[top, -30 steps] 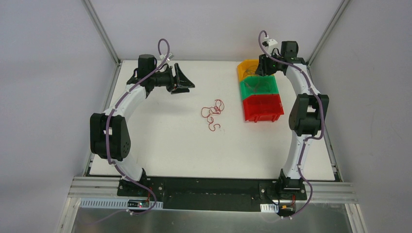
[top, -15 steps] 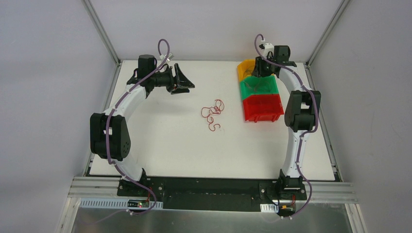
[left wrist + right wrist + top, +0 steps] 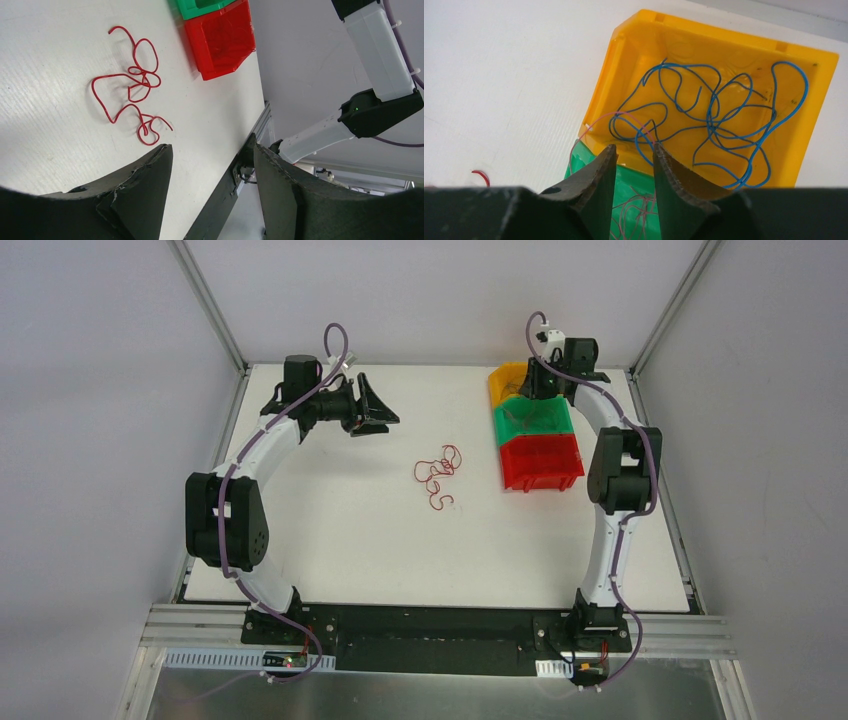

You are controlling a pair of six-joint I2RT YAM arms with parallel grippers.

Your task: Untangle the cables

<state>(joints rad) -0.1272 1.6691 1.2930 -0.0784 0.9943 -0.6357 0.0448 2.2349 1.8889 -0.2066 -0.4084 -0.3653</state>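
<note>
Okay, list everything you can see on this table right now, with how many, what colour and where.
red cables: one loose tangle, strand count unclear, red, middle of the table
blue cables: several, blue, piled in the yellow bin
pink-red cable: one, arching over the yellow bin's near corner
pale wires: a few, colour unclear, in the green bin
yellow bin: one, far right of the table, farthest in the row
green bin: one, middle of the row
red bin: one, nearest in the row
table: one, white
left gripper: black, open, raised at the far left
right gripper: black, jaws narrowly apart, over the yellow and green bins
</note>
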